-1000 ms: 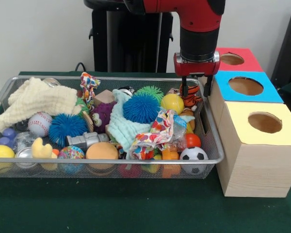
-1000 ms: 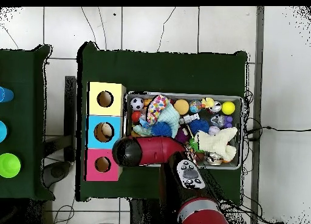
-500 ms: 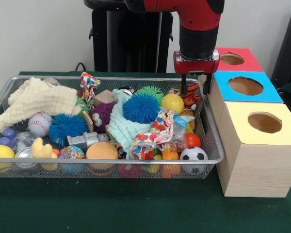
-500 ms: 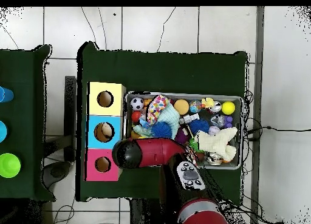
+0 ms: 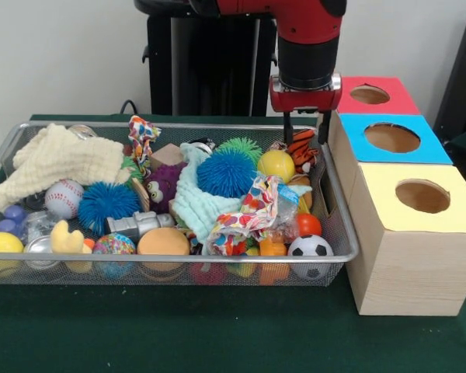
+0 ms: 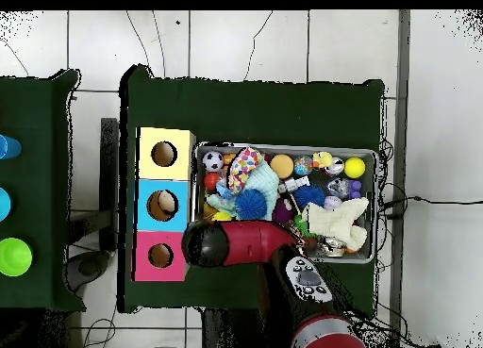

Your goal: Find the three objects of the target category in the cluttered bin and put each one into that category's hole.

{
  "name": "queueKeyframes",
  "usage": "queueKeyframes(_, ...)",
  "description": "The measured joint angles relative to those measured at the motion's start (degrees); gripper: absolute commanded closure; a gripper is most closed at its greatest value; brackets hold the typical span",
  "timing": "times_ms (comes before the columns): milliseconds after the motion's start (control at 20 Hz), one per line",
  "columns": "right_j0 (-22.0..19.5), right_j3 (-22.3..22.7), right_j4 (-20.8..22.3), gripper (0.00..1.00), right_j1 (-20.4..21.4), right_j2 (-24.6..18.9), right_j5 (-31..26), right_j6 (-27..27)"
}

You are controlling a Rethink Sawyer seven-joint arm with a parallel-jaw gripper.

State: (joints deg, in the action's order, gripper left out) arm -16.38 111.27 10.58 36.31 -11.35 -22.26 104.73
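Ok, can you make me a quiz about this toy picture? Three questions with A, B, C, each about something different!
1. Where is the soccer ball in the front view?
A. near right corner of the wire bin
B. on top of the yellow box
C. under the cream cloth

2. How many boxes with holes stand beside the bin?
A. two
B. three
C. five

3. What are the jaws of the gripper doing?
A. pushed down into a box hole
B. clamped on the baseball
C. open, either side of the tiger toy

Answers:
1 A, the ball lies against the bin's front wall at its right end.
2 B, the red box, the blue box and the yellow box stand in a row.
3 C, the two fingers stand apart with the striped toy between them.
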Motion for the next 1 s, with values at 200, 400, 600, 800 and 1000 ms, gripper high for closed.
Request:
queueKeyframes(200,-1.1,0.8,1.0,0.0,-0.2,0.0,0.0,0.0)
queueKeyframes(400,-1.5,0.9,1.6,0.0,-0.5,0.0,0.0,0.0)
queueKeyframes(600,-1.4,0.9,2.4,0.0,-0.8,0.0,0.0,0.0)
queueKeyframes(800,-1.2,0.9,3.0,1.0,-1.5,0.0,0.0,0.0)
queueKeyframes(1000,-1.2,0.9,3.2,1.0,-1.8,0.0,0.0,0.0)
